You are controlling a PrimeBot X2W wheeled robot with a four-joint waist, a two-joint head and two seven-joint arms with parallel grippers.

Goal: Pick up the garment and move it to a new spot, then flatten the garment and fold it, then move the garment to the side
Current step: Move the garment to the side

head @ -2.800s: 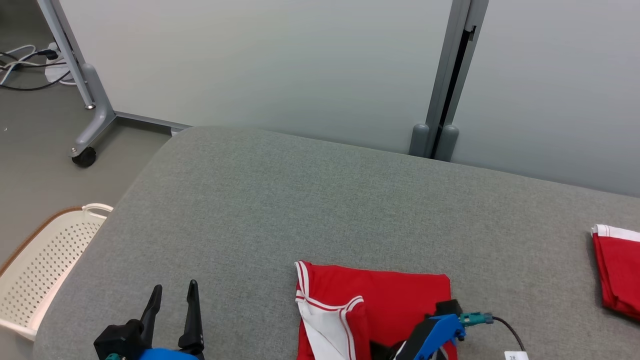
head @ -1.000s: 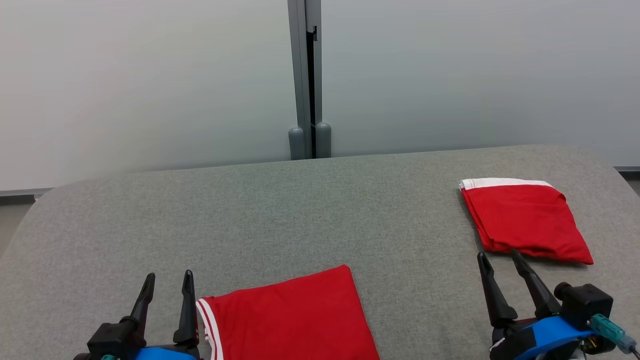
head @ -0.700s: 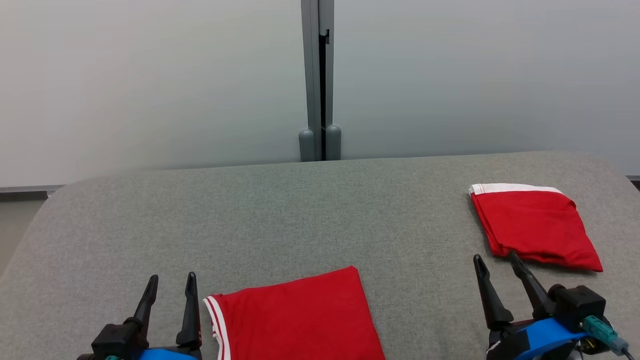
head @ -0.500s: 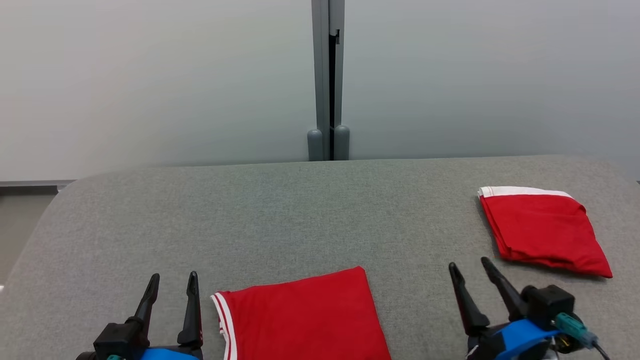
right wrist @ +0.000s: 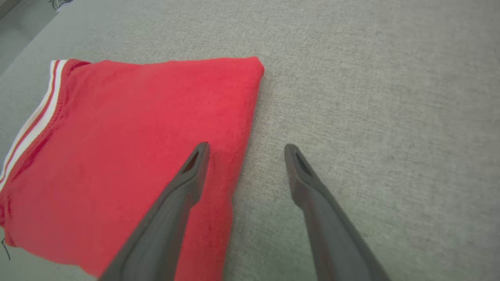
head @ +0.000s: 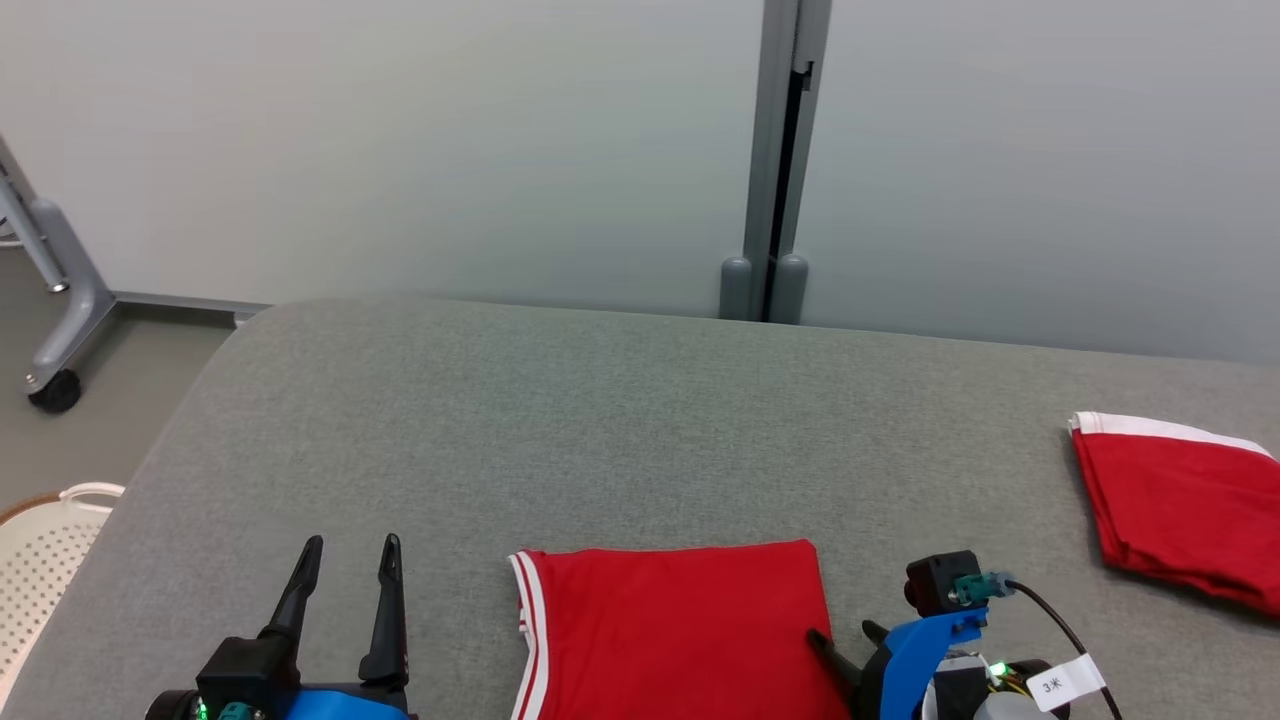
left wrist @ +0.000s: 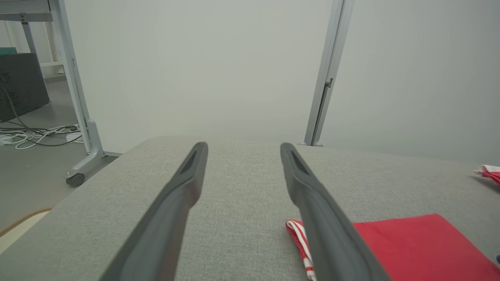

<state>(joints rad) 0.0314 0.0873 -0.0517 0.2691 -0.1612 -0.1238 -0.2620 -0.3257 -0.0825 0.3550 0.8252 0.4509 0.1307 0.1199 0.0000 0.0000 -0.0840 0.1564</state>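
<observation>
Red cloth is lying folded flat on the grey worktop (head: 600, 420). This is the garment (head: 670, 630), a neat square with white stripes running down its left edge. I am watching it from far away through the cameras.

The left fingers (head: 384, 610) are hovering just to the left of the garment and are not touching it. They are standing wide apart with nothing between them. In the left wrist view, one of them is covering part of the striped edge.

The right fingers (head: 832, 655) are sitting at the garment's right edge. They are also spread apart and holding nothing. In the right wrist view, one finger is hanging over the red cloth and the other over the bare grey worktop beside it, so the garment's right edge is running between them. I cannot tell if the tips are touching the cloth.

A second red garment (head: 1180, 510) is lying folded well to the right of the first one, with a white band on its far edge. A white basket (head: 40, 540) is peeking in far to the left of the garment.
</observation>
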